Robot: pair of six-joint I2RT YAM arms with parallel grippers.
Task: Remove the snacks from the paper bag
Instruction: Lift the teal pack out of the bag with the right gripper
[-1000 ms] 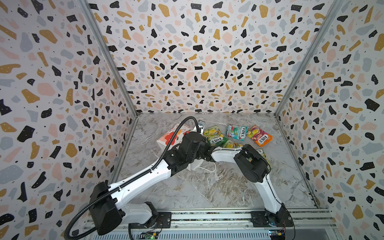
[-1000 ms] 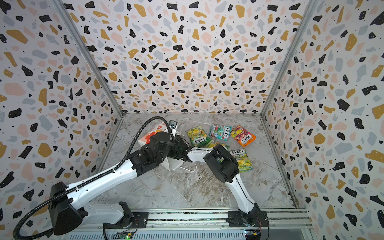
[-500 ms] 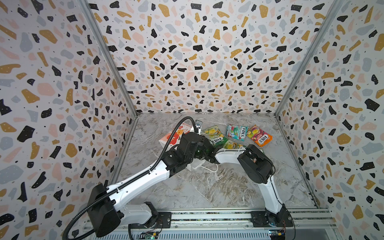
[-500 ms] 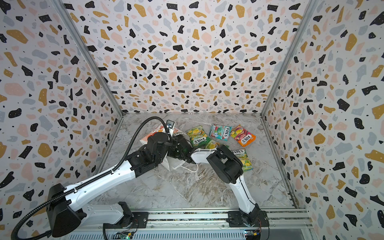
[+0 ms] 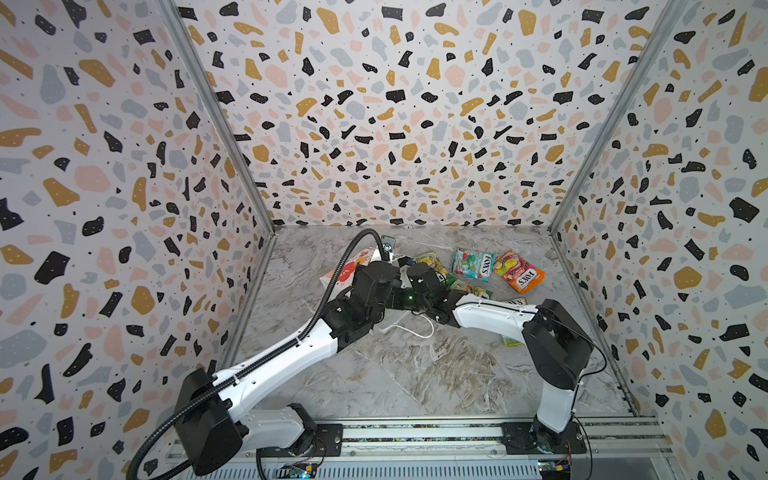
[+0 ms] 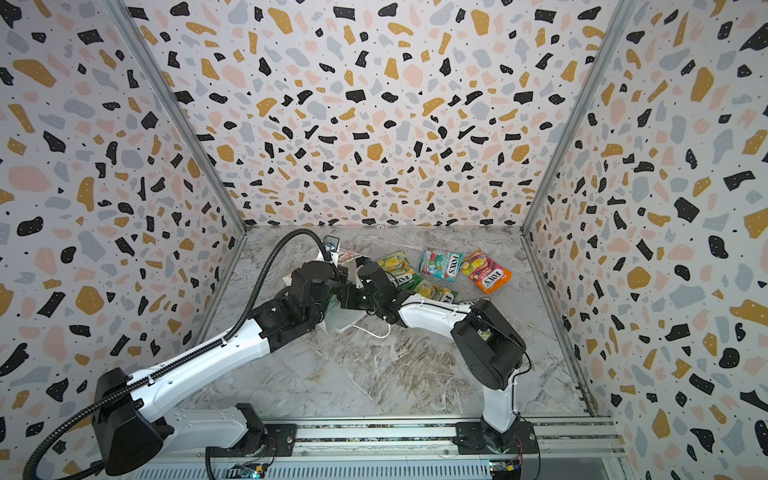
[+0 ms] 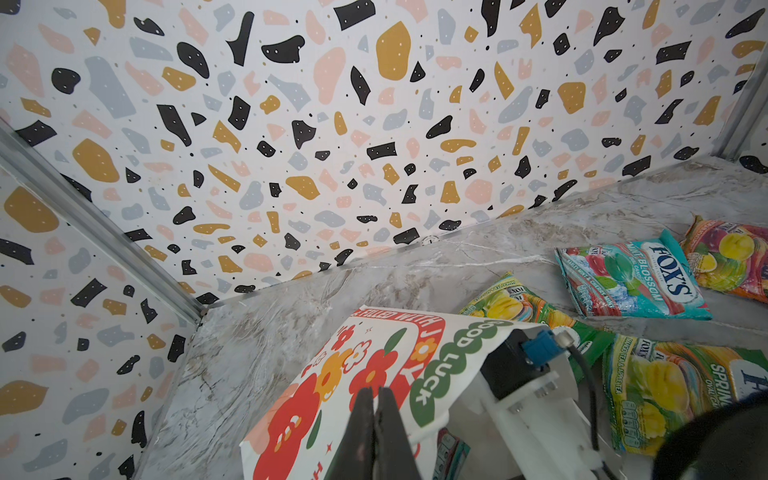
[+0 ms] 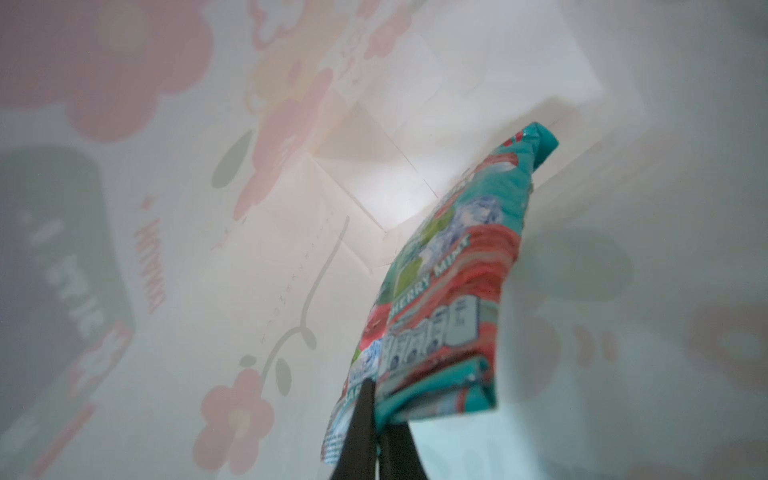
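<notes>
The paper bag [image 5: 347,270] is lying on its side toward the far left corner of the table [image 5: 415,374]. Its mouth is turning toward the near side, and one white cord handle [image 5: 419,328] is trailing onto the marbled top. The paper is looking stiff and matte, printed with red flowers and green lettering.

The left gripper [image 7: 375,401] is pinching the bag's upper panel near its rim, its thin dark fingers pressing together on the paper. The right gripper [image 8: 376,411] is reaching inside the bag, its jaws narrowing tight onto the end seam of the inner teal-red packet [image 8: 449,270]. That packet is flat, glossy and slightly bowed, and it is pointing toward the bag's folded base. This view is blurring the finer print.

Along the far edge, right of the bag, the green-yellow packet [image 5: 432,262], the loose teal-red packet [image 5: 473,264] and the orange-pink packet [image 5: 517,272] are lying flat, crinkled and shiny. A second green-yellow packet [image 6: 434,291] is lying just nearer, partly under the right arm.

Speckled walls [image 5: 374,124] are closing in the left, far and right edges. The near half of the table is lying bare up to the metal rail [image 5: 415,434], giving both arms their widest room there.
</notes>
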